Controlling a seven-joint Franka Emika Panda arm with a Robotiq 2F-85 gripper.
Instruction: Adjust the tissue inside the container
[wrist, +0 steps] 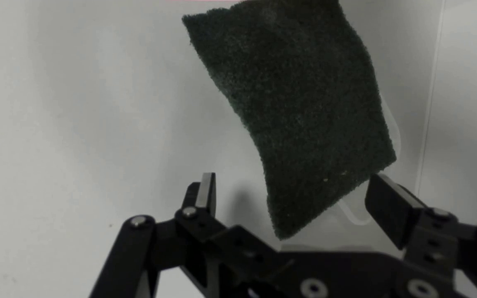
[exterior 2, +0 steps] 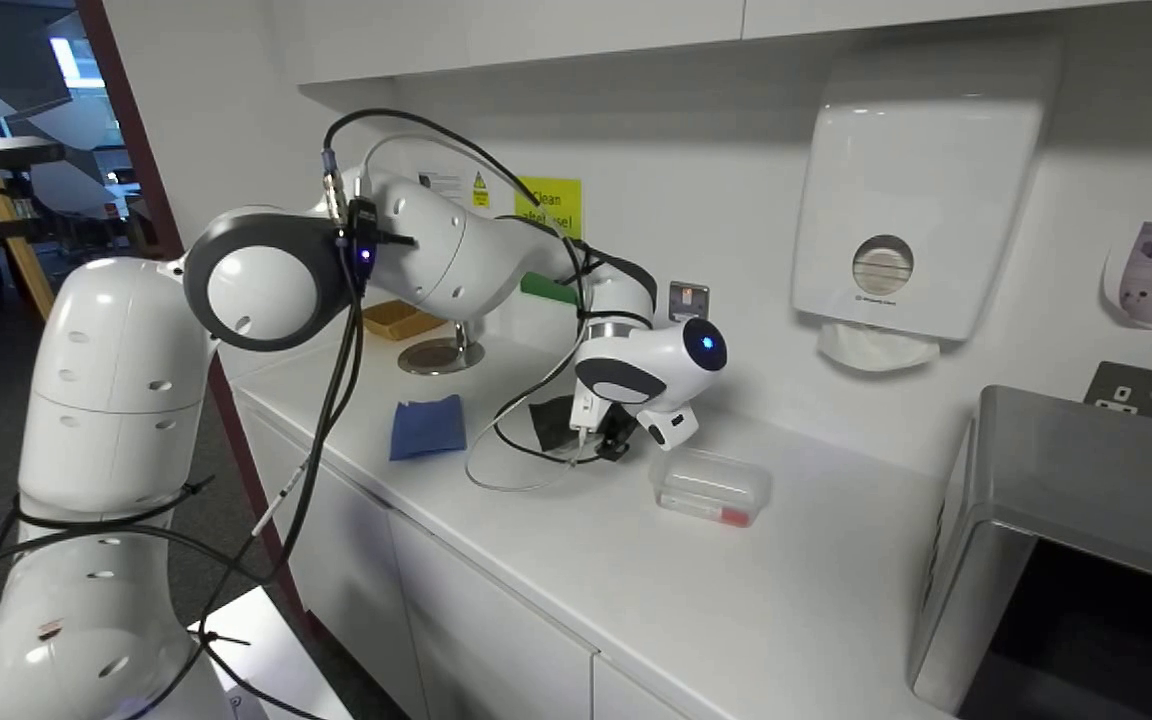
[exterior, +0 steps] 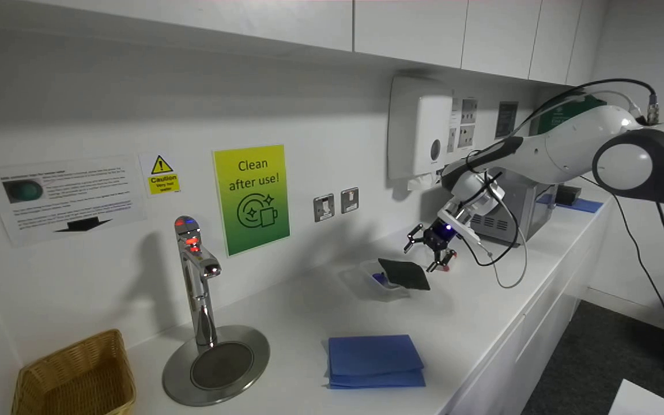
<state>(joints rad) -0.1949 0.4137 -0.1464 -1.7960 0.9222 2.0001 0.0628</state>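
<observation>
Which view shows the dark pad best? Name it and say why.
The wrist view: the dark pad appears large there, its rough texture visible, though the top is cut off. In an exterior view it looks small, slanting over the clear tub; in an exterior view the arm's wrist partly hides it.
</observation>
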